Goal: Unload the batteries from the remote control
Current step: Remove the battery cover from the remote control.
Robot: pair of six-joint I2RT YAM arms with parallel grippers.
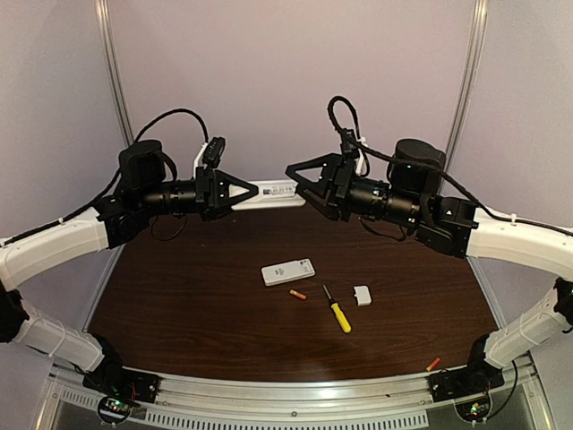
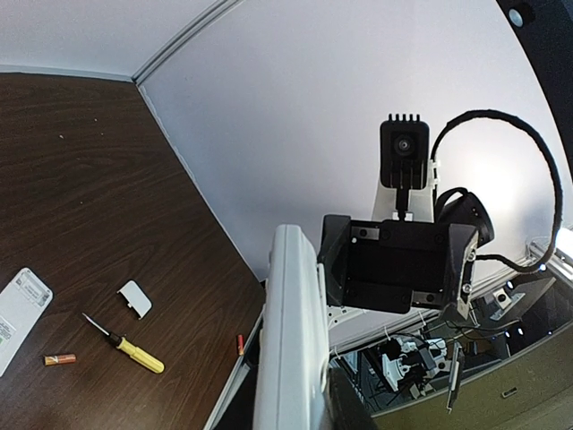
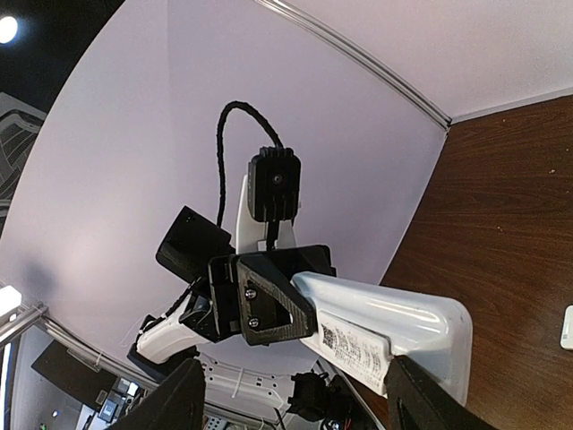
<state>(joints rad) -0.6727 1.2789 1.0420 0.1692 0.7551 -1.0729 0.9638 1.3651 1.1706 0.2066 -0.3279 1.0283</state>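
Observation:
My left gripper (image 1: 240,191) is raised above the far table edge and shut on one end of a white remote control (image 1: 273,190), held level in the air. In the left wrist view the remote (image 2: 291,331) runs up from the jaws. My right gripper (image 1: 303,176) faces it, open, its fingertips (image 3: 430,394) wide apart, one of them at the label on the remote, without closing on it. No battery shows in this remote. One orange-red battery (image 1: 297,294) lies mid-table, and another battery (image 1: 433,364) lies at the near right edge.
A second white remote (image 1: 288,271) lies flat mid-table. Beside it are a yellow-handled screwdriver (image 1: 337,309) and a small white cover (image 1: 362,295). Walls close off the back of the brown table (image 1: 179,296).

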